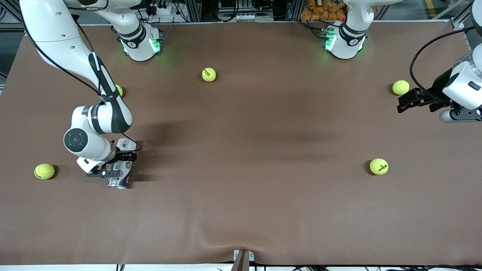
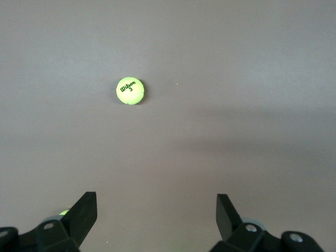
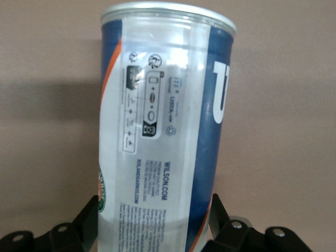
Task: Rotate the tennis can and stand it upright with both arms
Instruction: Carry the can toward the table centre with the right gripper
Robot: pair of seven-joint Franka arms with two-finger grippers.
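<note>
The tennis can (image 1: 121,176) lies on its side on the brown table toward the right arm's end, its silver rim (image 1: 117,185) pointing at the front camera. My right gripper (image 1: 120,165) is down over it, one black finger pressed against each side of the can, near the end away from the rim. In the right wrist view the can (image 3: 163,131) shows its white, navy and orange label and fills the gap of the right gripper (image 3: 155,210). My left gripper (image 1: 400,104) waits open and empty over the left arm's end of the table, with bare table between the fingers of the left gripper (image 2: 156,202).
Several yellow-green tennis balls lie scattered: one (image 1: 44,171) beside the can toward the table's edge, one (image 1: 209,74) near the bases, one (image 1: 400,87) by the left gripper, one (image 1: 379,166) nearer the front camera. Another ball (image 1: 119,90) is half hidden by the right arm.
</note>
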